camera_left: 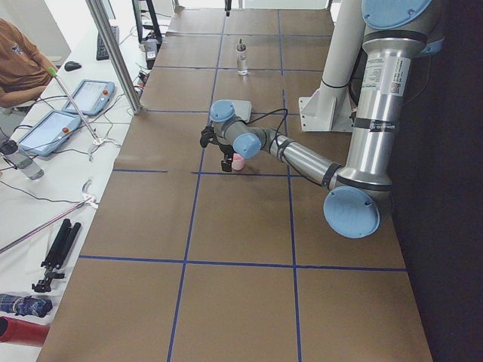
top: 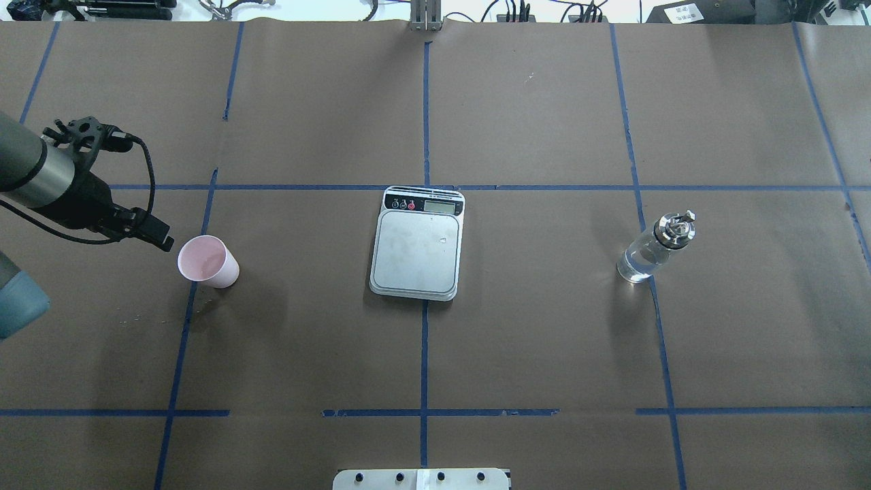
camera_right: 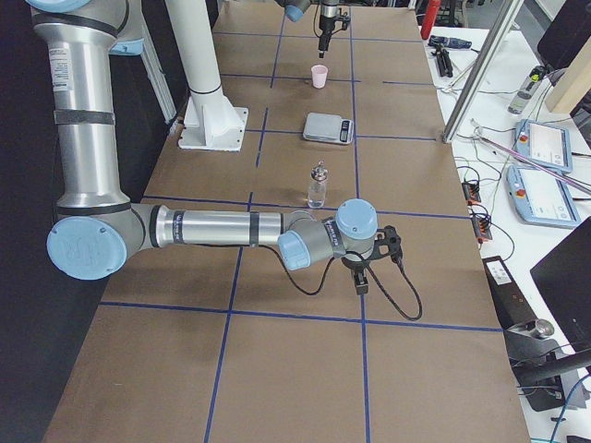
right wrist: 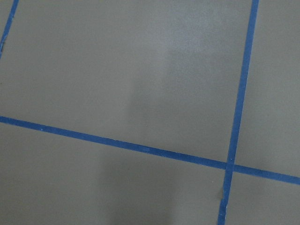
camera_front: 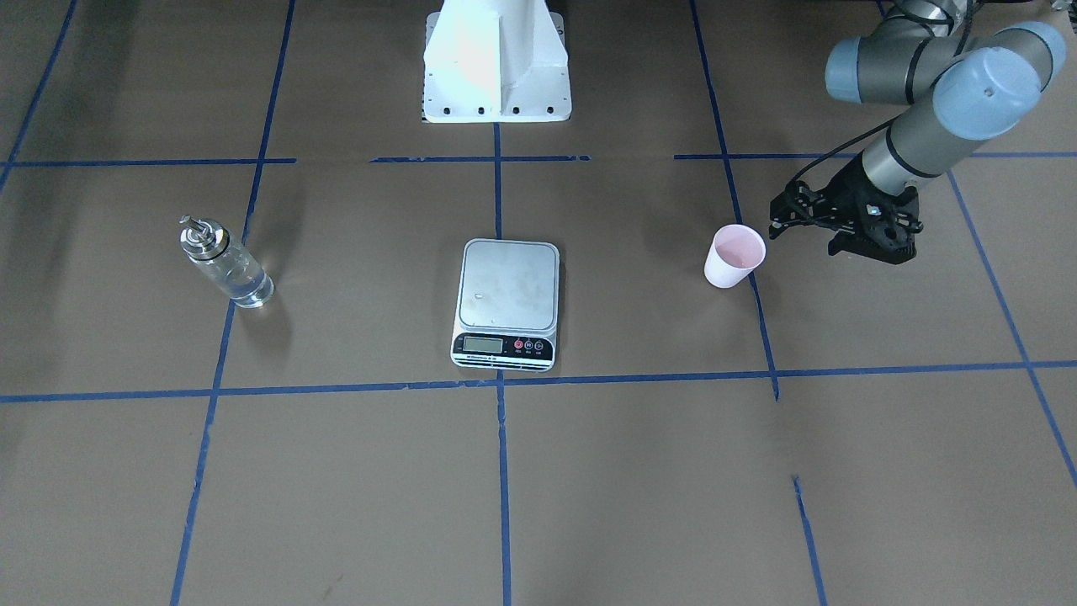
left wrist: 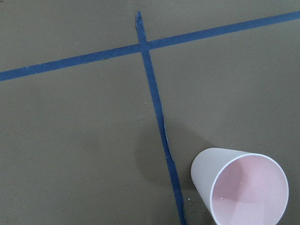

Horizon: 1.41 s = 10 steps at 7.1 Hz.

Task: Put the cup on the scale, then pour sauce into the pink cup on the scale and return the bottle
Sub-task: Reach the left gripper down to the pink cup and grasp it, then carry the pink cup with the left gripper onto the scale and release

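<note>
Well in from the surface's [top: 88,340] left edge, the pink cup [top: 207,261] stands beside the empty left pincer [top: 161,239], toward the scale [top: 416,253]; how open it is, I cannot tell

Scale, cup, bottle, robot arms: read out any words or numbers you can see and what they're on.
Nothing can be quoted.
Scale: tiny print by its buttons, too small to read; display digits unclear.
Left arm: sticker on its upright tube, blurred.
Cup and bottle: no text seen.
</note>
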### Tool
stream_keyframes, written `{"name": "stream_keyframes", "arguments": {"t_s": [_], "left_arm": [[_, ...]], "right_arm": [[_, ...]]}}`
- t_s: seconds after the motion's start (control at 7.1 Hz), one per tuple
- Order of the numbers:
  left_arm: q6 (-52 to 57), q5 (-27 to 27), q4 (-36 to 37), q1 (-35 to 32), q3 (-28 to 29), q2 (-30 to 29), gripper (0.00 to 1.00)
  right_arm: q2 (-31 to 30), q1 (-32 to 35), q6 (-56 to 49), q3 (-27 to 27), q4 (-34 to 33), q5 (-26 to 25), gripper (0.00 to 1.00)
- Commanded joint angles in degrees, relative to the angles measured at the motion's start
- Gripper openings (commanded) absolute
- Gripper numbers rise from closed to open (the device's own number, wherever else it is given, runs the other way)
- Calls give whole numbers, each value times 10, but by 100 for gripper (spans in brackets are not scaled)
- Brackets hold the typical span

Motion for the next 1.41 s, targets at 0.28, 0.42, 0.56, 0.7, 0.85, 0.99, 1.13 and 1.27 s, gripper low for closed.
{"name": "stream_keyframes", "arguments": {"t_s": [0.28,0.42,0.56,0.7,0.85,0.99,1.13,1.27], "left_arm": [[-6,4,0,32,46,-41,90],[-6,4,1,42,46,-41,77],[-5,4,1,43,47,-40,31],[-6,5,2,43,47,-41,0],[-8,5,4,41,37,-40,0],[-9,6,7,42,32,-37,0],[-60,6,7,42,30,-49,0],[-102,6,8,42,27,-68,0]], "right_arm": [[-3,0,-2,-2,1,-1,100],[-4,0,-1,-2,1,-1,100],[-4,0,-1,-2,1,-1,100],[-4,0,-1,-2,1,0,100],[-4,0,-1,-2,1,0,100],[-4,0,0,-4,1,0,100],[-4,0,0,-4,1,4,100],[-4,0,-1,-4,1,5,100]]}}
